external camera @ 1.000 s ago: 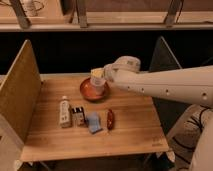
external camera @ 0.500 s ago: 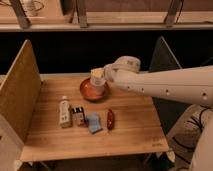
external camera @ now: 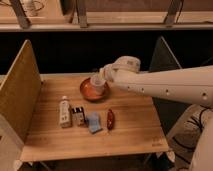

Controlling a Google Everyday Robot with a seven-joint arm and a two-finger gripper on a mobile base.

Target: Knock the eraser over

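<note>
The pale hand (external camera: 98, 82) at the end of the white arm hangs over the reddish-brown round bowl (external camera: 85, 95), where it was a second ago; whether it is apart or together I cannot tell. Nothing on the wooden bench (external camera: 132, 131) has shifted either, so the knock has seemingly not begun. The small rectangular eraser (external camera: 78, 116) appears to stand upright, nearer than the bowl, between the tall white tube-shaped bottle (external camera: 64, 111) and the soft light-blue piece (external camera: 93, 122).
</note>
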